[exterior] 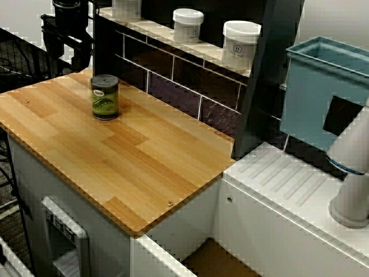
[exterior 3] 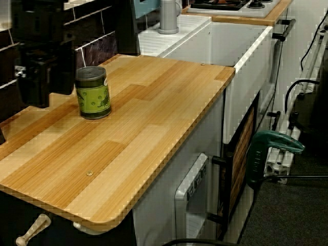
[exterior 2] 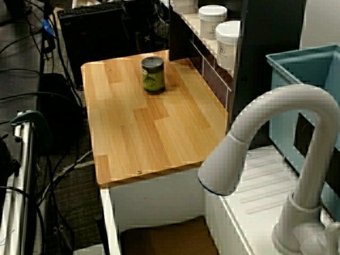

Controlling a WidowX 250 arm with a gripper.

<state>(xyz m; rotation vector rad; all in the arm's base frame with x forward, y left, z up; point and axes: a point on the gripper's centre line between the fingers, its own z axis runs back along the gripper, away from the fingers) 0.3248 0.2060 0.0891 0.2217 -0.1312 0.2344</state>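
Note:
A green can with a dark lid (exterior: 105, 97) stands upright on the wooden countertop (exterior: 132, 161), towards its back left. My gripper (exterior: 64, 36) is a dark shape hanging over the counter's far back corner, a short way behind and left of the can and apart from it. Seen from the counter's end, the gripper (exterior 3: 37, 72) sits just left of the can (exterior 3: 93, 93), against the dark tiled wall. Its fingers merge with the dark background, so I cannot make out their spacing. From the sink side the can (exterior 2: 153, 75) shows, but the gripper is lost in shadow.
A shelf above the tiled wall carries white jars (exterior: 241, 44). A white drainboard (exterior: 288, 184) and a white faucet (exterior 2: 265, 138) lie right of the counter, with a teal bin (exterior: 323, 92) behind. A sink opening (exterior 2: 164, 239) drops below the counter's edge. Cables lie on the floor.

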